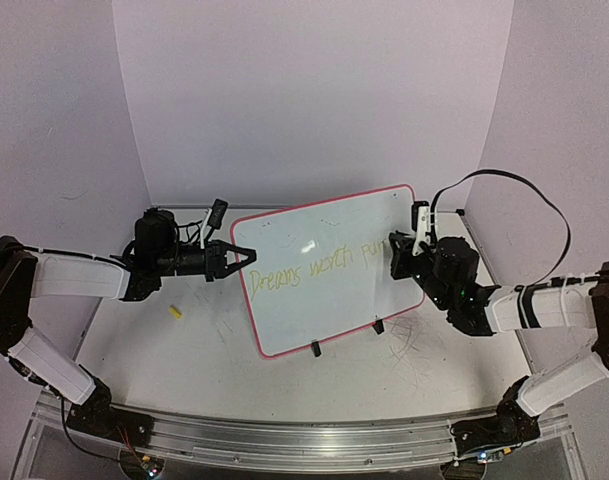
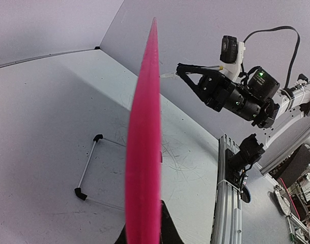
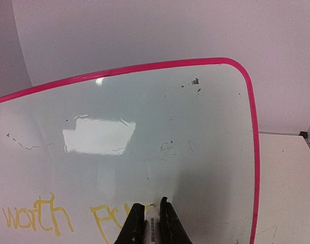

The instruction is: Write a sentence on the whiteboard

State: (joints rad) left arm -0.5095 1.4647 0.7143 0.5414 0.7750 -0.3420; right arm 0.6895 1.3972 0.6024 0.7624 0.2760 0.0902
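Sentence, yellow, reads "Dreams worth Fu", running from left hand to right hand across whiteboard, upright on surface. Right hand pinches marker, tip on board. Left hand pinches the board's rim.

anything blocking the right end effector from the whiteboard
Nothing visible. Only the marker clamped in the right end effector sits between it and the whiteboard, its tip at the end of the sentence.

Pink-rimmed whiteboard stands tilted, bearing a yellow handwritten sentence.
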